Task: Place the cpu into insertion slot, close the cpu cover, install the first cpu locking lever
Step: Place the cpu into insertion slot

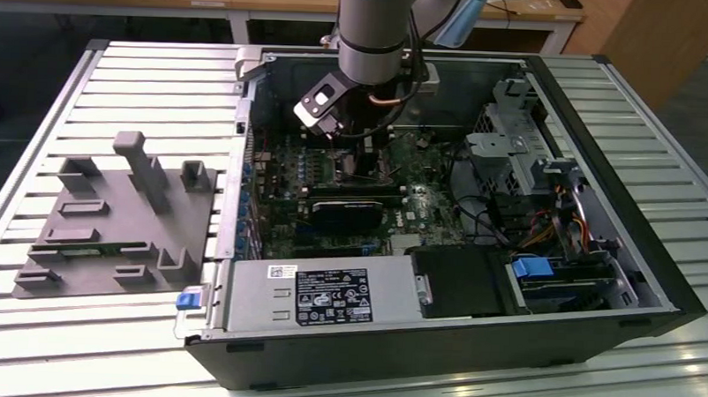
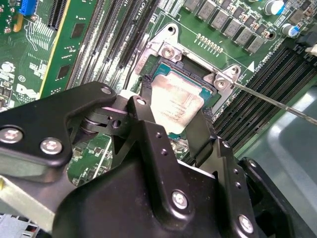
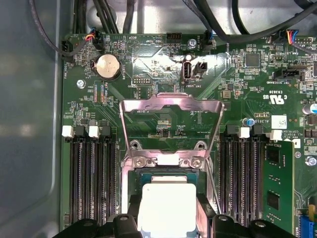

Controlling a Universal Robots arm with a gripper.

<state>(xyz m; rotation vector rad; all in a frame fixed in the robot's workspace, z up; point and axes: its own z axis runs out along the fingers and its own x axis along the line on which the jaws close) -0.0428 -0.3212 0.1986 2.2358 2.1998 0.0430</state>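
Observation:
The cpu [image 3: 167, 198], a small square chip with a dull silver top, lies at the insertion slot [image 2: 171, 62] on the green motherboard. My gripper [image 3: 167, 220] straddles it, and its black fingers [image 2: 148, 126] press against two opposite edges of the cpu [image 2: 176, 99]. Whether the chip is fully seated or just above the slot, I cannot tell. The cpu cover [image 3: 171, 103], a thin silvery frame with a window, stands flipped up on its hinge beyond the slot. A thin metal locking lever [image 2: 277, 104] sticks out, unlatched, beside the socket. In the exterior view my gripper [image 1: 361, 159] reaches down into the open computer case.
Memory slots [image 3: 91, 178] flank the socket on both sides, with a green card [image 3: 277, 183] beside one bank. In the case there are a black block [image 1: 347, 211], a silver power supply [image 1: 315, 294] and a drive cage [image 1: 532, 152]. A grey fixture [image 1: 117, 217] sits at the exterior view's left.

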